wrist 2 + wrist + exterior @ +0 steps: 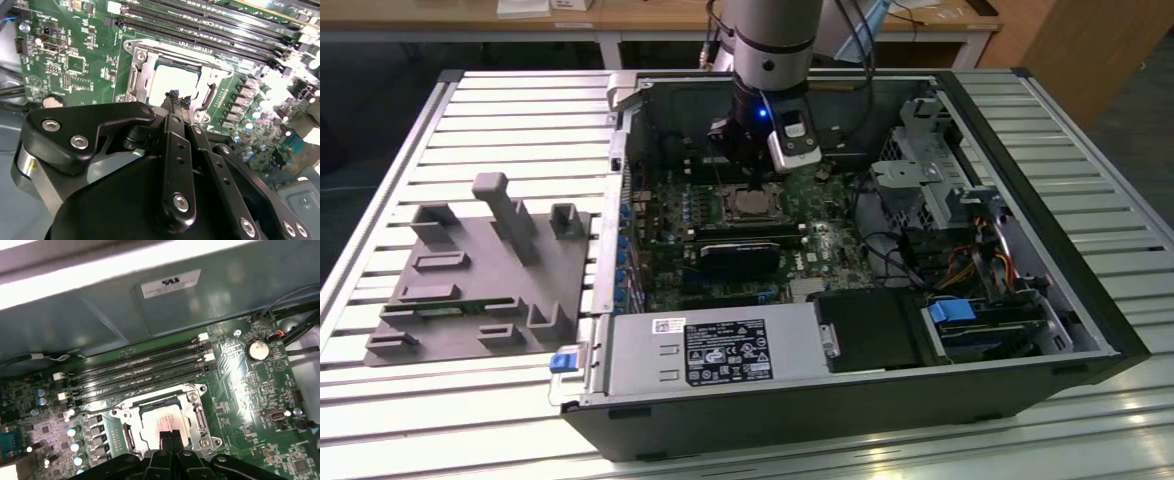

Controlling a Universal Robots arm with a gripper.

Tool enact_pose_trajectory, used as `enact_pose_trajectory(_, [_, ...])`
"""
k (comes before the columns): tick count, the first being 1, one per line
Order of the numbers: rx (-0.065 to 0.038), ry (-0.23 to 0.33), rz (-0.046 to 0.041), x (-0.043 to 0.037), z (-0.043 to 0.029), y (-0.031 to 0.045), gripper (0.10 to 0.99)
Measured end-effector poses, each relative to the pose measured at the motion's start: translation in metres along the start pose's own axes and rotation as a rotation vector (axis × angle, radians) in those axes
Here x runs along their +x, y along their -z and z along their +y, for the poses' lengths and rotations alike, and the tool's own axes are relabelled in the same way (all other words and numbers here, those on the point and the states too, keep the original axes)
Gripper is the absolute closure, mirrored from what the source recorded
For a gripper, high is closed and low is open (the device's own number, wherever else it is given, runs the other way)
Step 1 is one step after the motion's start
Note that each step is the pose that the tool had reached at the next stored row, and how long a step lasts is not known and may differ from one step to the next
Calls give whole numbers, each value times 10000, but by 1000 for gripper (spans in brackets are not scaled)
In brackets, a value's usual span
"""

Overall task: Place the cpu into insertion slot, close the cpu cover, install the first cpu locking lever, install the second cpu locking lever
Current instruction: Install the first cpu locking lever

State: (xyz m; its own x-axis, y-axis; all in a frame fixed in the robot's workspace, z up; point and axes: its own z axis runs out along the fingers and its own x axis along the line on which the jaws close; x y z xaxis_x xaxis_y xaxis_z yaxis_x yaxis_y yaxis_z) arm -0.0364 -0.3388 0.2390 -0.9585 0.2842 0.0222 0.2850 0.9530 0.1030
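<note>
We log the claw (179, 96) closed, empty, tips together; directly beneath it the cpu (170, 80) lies under the lowered cpu cover (134, 75), so we judge it poised to push.

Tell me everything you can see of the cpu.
The cpu is a small, flat, square chip with a dull silver-grey metal top that catches the light in both wrist views. It lies level in the insertion slot, with the silver cpu cover framing its edges, on the green motherboard beside the long black memory slots. The gripper, fingertips together, hangs over one edge of it; whether it touches the chip cannot be told.
</note>
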Motion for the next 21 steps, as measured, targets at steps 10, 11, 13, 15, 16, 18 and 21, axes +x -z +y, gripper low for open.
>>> enact_pose_trajectory(10, [1, 1, -1, 1, 7, 64, 980])
enact_pose_trajectory(11, [2, 0, -2, 7, 6, 64, 980])
enact_pose_trajectory(13, [1, 0, -5, 30, -2, 65, 980])
enact_pose_trajectory(15, [-1, 3, -9, 76, -16, 65, 980])
enact_pose_trajectory(16, [-4, 1, -13, 104, -24, 65, 980])
enact_pose_trajectory(18, [-7, 5, -24, 170, -43, 66, 980])
enact_pose_trajectory(21, [-13, 6, -40, 273, -74, 66, 980])
